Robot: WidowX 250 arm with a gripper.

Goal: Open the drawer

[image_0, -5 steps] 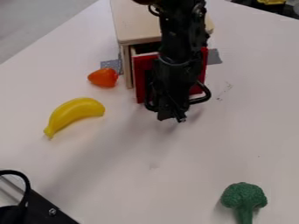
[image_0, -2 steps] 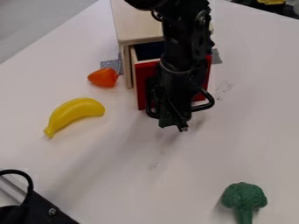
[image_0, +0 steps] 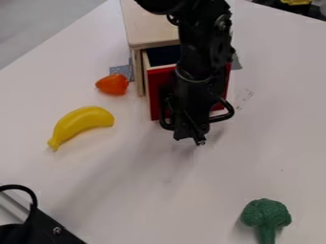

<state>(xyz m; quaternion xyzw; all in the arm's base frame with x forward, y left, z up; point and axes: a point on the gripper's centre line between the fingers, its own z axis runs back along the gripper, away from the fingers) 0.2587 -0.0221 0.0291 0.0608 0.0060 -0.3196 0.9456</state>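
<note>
The black gripper (image_0: pixel 189 136) hangs down in front of the drawer's red face, its tip low over the white table. The red drawer (image_0: pixel 161 95) stands partly pulled out of the wooden cabinet (image_0: pixel 151 26), with its dark inside showing behind the front. A black curved drawer handle (image_0: pixel 223 116) sticks out at the right of the gripper, and part of it shows at the left too. Arm and gripper cover the middle of the drawer front, so how the gripper meets the handle is hidden.
An orange toy (image_0: pixel 113 84) and a yellow banana (image_0: pixel 81 125) lie left of the drawer. Green broccoli (image_0: pixel 265 217) is at the front right. A black device (image_0: pixel 45 230) with a cable sits in the lower left corner. Grey tape (image_0: pixel 121 70) marks the table beside the cabinet.
The drawer has come farther out of the cabinet, toward the camera, and more of its inside shows. Gripper and handle have moved the same way with it.
</note>
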